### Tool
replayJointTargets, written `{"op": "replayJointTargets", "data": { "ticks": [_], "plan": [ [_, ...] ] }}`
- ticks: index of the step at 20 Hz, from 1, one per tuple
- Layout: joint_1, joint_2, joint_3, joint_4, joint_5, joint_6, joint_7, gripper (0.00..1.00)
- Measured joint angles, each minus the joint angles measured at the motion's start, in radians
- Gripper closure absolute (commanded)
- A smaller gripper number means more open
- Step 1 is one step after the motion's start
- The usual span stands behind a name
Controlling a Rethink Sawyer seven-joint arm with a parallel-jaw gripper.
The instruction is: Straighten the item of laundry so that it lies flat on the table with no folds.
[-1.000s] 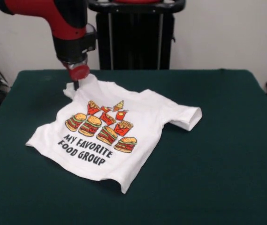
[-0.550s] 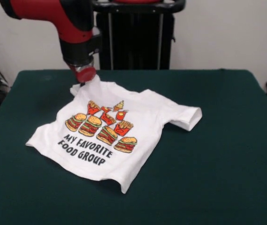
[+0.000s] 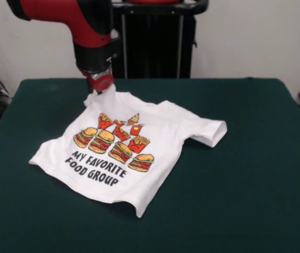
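My gripper (image 3: 100,84) is down at the far corner of the shirt (image 3: 128,147). It pinches the cloth there. That corner is pulled up into a little white peak right under the red tip. So my gripper is closed on the shirt.

The shirt lies on the green table (image 3: 255,174), a bit to the left of the middle in the front view. It is white. It has burgers, fries and drinks on it, and black words under them. The picture side faces up and I can read the words.

The shirt sits at a slant. Its bottom hem points to the near left. One sleeve (image 3: 210,132) sticks out to the right and looks puffy, with the open end showing. It does not lie flat. The near corner of the hem curls up a little from the table. The middle of the shirt looks mostly smooth.

My arm (image 3: 70,16) is red and black. It comes down from the top left. Behind the table stands a black stand (image 3: 152,42) by a white wall.
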Motion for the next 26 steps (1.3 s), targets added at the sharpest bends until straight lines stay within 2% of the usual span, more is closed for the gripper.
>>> {"op": "replayJointTargets", "data": {
  "ticks": [8,9,26],
  "plan": [
    [0.020,0.005,-0.003,-0.001,0.000,0.000,0.000,0.00],
    [0.021,0.007,-0.003,-0.002,0.000,0.000,0.000,1.00],
    [0.086,0.026,-0.061,-0.029,-0.001,0.000,0.000,1.00]
  ]
}}
